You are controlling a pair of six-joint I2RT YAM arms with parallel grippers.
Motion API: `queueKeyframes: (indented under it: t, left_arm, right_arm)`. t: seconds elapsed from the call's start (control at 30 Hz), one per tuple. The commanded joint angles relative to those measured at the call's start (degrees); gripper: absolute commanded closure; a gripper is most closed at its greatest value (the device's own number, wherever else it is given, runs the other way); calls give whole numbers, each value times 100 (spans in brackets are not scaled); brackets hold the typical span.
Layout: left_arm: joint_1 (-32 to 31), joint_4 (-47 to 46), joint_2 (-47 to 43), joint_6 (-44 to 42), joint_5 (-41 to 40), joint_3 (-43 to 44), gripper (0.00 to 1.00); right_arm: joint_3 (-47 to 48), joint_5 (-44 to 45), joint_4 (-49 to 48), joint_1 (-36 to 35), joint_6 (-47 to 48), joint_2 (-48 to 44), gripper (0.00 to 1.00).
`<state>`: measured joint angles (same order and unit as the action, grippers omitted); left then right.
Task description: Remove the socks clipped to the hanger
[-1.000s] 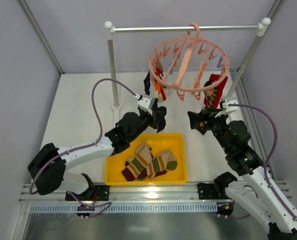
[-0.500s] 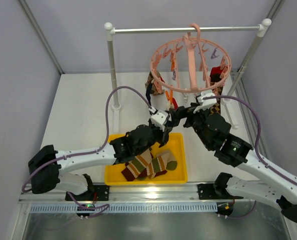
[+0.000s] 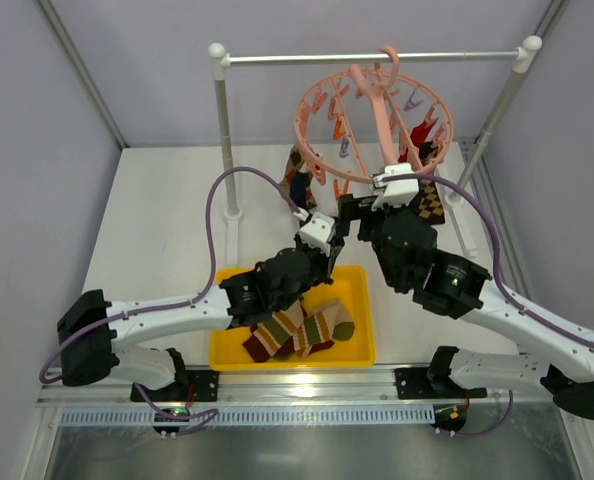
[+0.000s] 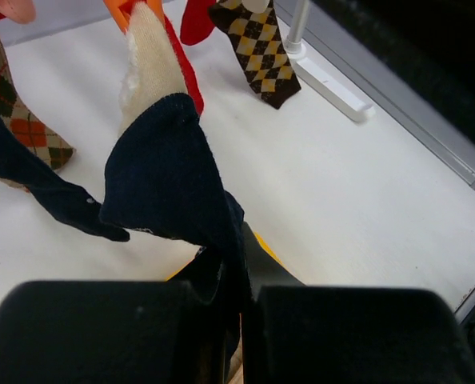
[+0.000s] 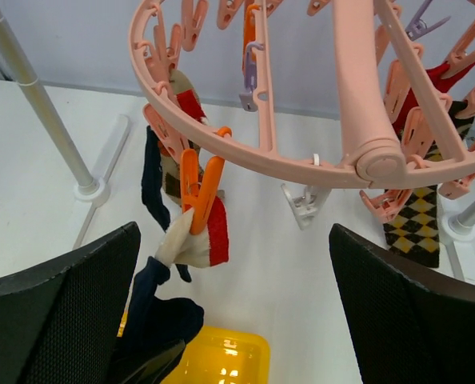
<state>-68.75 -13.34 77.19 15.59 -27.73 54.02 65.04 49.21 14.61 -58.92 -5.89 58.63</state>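
Two grippers logged | left gripper (image 4: 237, 298) clamped on soft dark navy sock (image 4: 173, 176), whose cream fleecy end sat in an orange clip (image 5: 199, 188) | right gripper (image 5: 237, 300) spread wide, empty, beneath round salmon-pink plastic hanger (image 5: 357, 96) hooked on metal rail (image 3: 307, 58) | diamond-patterned argyle sock (image 4: 261, 52) hung clipped | striped socks (image 3: 297, 330) lay in rectangular yellow tray (image 3: 222, 345)

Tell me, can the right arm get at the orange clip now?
Probably yes: the right gripper is open just below the hanger, and the orange clip hangs ahead of its fingers, with nothing in between.
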Motion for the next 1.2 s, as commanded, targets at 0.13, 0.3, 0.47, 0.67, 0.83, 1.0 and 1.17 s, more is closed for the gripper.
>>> queueKeyframes:
  t: [0.13, 0.3, 0.47, 0.67, 0.83, 1.0, 1.17]
  left_arm:
    - [-367, 183, 24, -540, 479, 320, 100]
    - [-455, 262, -11, -637, 619, 390, 100]
    - [-551, 253, -28, -672, 856, 443, 100]
    - [-648, 359, -28, -742, 769, 522, 100]
    - [-648, 376, -20, -751, 602, 574, 100]
    - [-648, 376, -2, -777, 531, 645, 100]
    - [-648, 385, 86, -786, 523, 732, 100]
  right_arm:
    - [887, 414, 358, -24, -184, 904, 0]
    - [1222, 282, 551, -23, -307, 1317, 0]
    - [1494, -16, 745, -15, -474, 1642, 0]
    - [1451, -17, 842, -15, -685, 1731, 0]
    - [1407, 62, 1078, -24, -905, 1652, 1]
    - [1293, 264, 1324, -32, -1080, 1538, 0]
    - [1222, 554, 1492, -94, -1168, 1415, 0]
